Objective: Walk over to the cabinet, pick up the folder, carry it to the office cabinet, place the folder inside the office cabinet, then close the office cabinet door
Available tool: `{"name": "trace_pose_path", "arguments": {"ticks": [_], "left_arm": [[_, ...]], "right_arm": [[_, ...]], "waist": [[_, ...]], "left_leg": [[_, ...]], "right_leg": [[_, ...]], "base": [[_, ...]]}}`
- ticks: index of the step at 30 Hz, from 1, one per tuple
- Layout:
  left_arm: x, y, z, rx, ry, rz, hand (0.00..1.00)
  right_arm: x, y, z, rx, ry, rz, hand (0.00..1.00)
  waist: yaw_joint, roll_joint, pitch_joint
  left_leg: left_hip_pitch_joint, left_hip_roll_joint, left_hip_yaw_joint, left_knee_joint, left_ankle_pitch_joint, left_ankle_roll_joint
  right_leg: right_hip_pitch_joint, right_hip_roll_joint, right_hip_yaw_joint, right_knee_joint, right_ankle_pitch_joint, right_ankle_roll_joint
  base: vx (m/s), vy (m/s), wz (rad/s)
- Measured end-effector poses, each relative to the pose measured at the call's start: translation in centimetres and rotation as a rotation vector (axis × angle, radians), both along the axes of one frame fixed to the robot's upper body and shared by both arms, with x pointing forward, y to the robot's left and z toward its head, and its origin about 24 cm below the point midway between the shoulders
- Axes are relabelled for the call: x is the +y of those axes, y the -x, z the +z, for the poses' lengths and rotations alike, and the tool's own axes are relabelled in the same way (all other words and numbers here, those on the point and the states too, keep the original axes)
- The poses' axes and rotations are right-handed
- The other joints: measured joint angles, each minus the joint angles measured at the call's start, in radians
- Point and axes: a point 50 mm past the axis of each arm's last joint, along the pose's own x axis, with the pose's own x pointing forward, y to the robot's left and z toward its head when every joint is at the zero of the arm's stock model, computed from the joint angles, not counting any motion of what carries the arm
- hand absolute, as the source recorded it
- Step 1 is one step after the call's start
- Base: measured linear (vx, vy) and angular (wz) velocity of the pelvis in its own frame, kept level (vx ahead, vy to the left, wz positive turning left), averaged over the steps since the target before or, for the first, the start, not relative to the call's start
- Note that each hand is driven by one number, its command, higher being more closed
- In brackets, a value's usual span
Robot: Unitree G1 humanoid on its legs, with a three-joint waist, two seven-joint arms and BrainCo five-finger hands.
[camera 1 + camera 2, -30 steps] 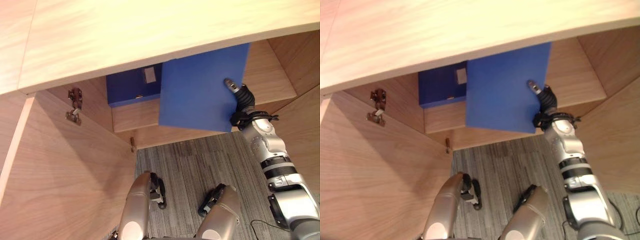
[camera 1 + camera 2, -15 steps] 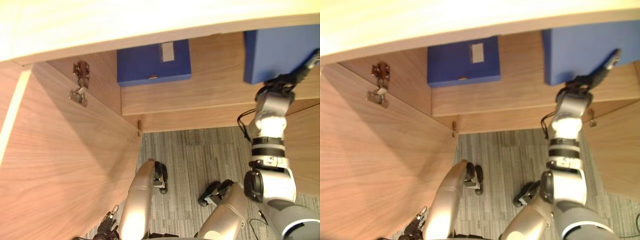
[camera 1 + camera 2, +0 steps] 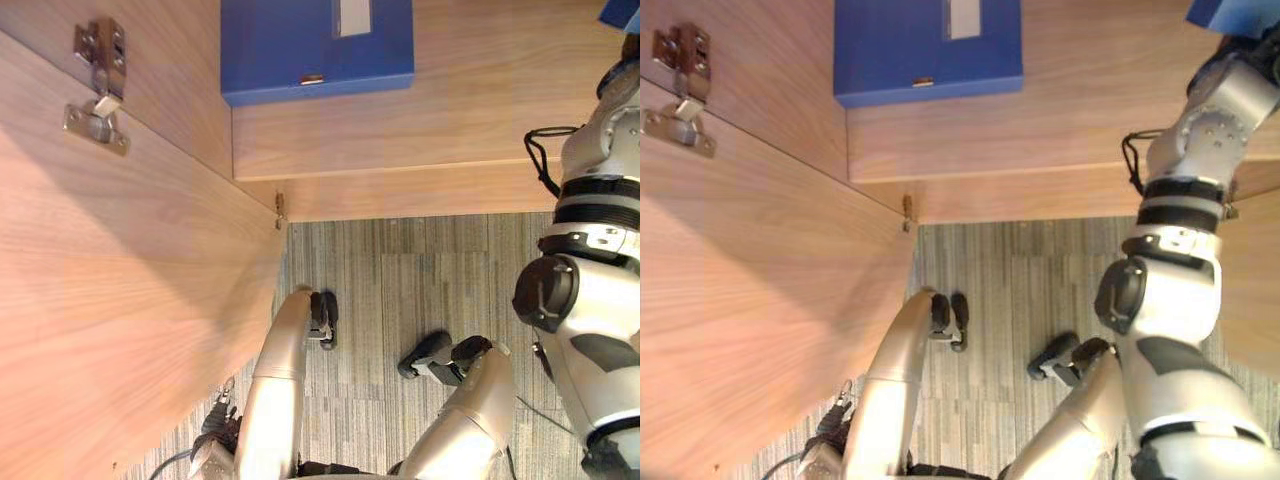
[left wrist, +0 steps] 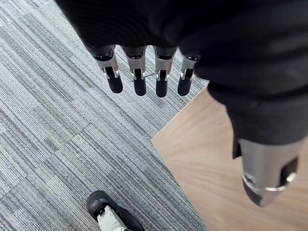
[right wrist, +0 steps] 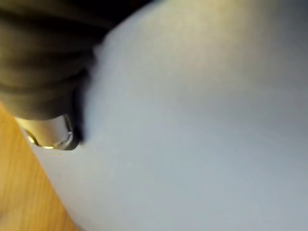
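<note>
Folder (image 3: 1230, 12) shows as a blue corner at 1 o'clock over the cabinet shelf (image 3: 420, 130), the right robot hand (image 5: 43, 72) against it with its hold impossible to tell, a blue binder (image 3: 315, 50) at 12 o'clock, and the left robot hand (image 4: 144, 29) hanging straight-fingered above grey carpet (image 3: 400, 290) at 7 o'clock.

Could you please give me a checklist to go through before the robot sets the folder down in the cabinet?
1. Right hand grips carried folder: ok, thumb pressed on it.
2. Carried folder fully inside cabinet: cannot tell.
3. Shelf bare beside stored folder: ok.
4. Door open: ok.
5. Left hand free, open: ok.
</note>
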Motion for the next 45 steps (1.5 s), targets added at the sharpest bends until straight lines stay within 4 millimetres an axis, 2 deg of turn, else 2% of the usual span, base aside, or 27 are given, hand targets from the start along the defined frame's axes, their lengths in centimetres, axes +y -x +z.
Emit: {"name": "trace_pose_path", "arguments": {"ticks": [5,6,11,15,20,26,28,31,36,40,45], "left_arm": [[0.2,-0.8,0.3,-0.007,-0.01,0.0,0.0],[0.2,-1.1,0.4,-0.011,-0.013,0.0,0.0],[0.4,-1.9,0.8,-0.028,-0.015,0.021,0.0],[0.6,-2.0,0.9,-0.035,-0.014,0.035,0.0],[0.7,-2.2,1.0,-0.041,-0.014,0.048,0.0],[1.0,-2.2,1.0,-0.044,-0.008,0.071,0.0],[1.1,-2.2,1.0,-0.045,-0.01,0.072,0.0],[1.2,-2.2,1.1,-0.049,-0.01,0.077,0.0],[1.4,-2.2,1.1,-0.052,-0.01,0.084,0.0],[1.4,-2.2,1.1,-0.052,-0.01,0.086,0.0],[1.6,-1.9,0.9,-0.037,-0.016,0.088,0.0]], "right_arm": [[0.3,0.3,1.4,0.004,0.053,-0.003,1.0],[0.5,0.1,1.6,0.021,0.073,-0.001,0.0],[2.5,-0.3,3.1,0.06,0.233,0.008,0.0],[3.2,0.1,4.8,0.012,0.249,0.013,0.0],[3.8,0.1,5.3,0.034,0.334,-0.001,0.0],[5.0,-1.7,4.2,0.224,0.613,-0.025,0.0],[5.3,-2.2,3.8,0.254,0.657,-0.007,0.0],[5.3,-2.6,3.3,0.286,0.694,0.004,0.0],[4.9,-3.6,1.7,0.442,0.866,-0.019,0.0],[5.0,-4.3,0.3,0.504,0.893,0.017,0.0],[4.7,-4.5,-0.2,0.52,0.879,0.023,0.0]], "waist": [[-0.004,0.0,0.0],[-0.007,0.0,0.0],[-0.017,0.0,0.0],[-0.017,-0.002,0.001],[-0.02,-0.007,0.004],[-0.029,-0.011,0.004],[-0.032,-0.014,0.003],[-0.033,-0.021,0.001],[-0.04,-0.025,0.001],[-0.038,-0.026,0.001],[-0.04,-0.029,-0.001]], "left_leg": [[-0.024,0.015,-0.002,0.0,0.009,-0.006],[-0.024,0.019,-0.004,0.0,0.01,-0.007],[-0.024,0.029,-0.01,-0.006,0.018,-0.014],[-0.02,0.028,-0.01,-0.037,0.04,-0.019],[-0.011,0.029,-0.013,-0.058,0.055,-0.026],[-0.009,0.05,-0.02,-0.072,0.068,-0.032],[-0.009,0.051,-0.02,-0.079,0.075,-0.036],[-0.007,0.052,-0.021,-0.088,0.082,-0.037],[-0.007,0.059,-0.02,-0.088,0.086,-0.035],[0.001,0.067,-0.016,-0.088,0.086,-0.034],[0.027,0.069,-0.015,-0.095,0.087,-0.035]], "right_leg": [[-0.027,0.011,0.0,0.003,0.0,-0.002],[-0.027,0.016,0.0,0.002,-0.001,-0.004],[-0.027,0.031,-0.001,-0.002,-0.001,-0.005],[-0.023,0.035,-0.013,-0.023,0.008,-0.019],[-0.015,0.041,-0.023,-0.037,0.013,-0.028],[-0.008,0.068,-0.038,-0.059,0.026,-0.046],[-0.008,0.069,-0.04,-0.061,0.027,-0.048],[-0.008,0.071,-0.044,-0.064,0.028,-0.051],[-0.008,0.074,-0.047,-0.068,0.035,-0.061],[-0.003,0.082,-0.047,-0.073,0.04,-0.069],[0.022,0.085,-0.049,-0.081,0.04,-0.07]], "base": [[-0.01,-0.042,-0.06],[0.0,-0.041,-0.05],[0.0,-0.04,-0.04],[-0.01,-0.038,0.02],[0.0,-0.041,0.0],[0.01,-0.035,-0.07],[0.01,-0.037,0.0],[0.01,-0.046,0.01],[0.02,-0.03,-0.03],[0.03,-0.026,-0.06],[0.0,-0.007,0.0]]}}
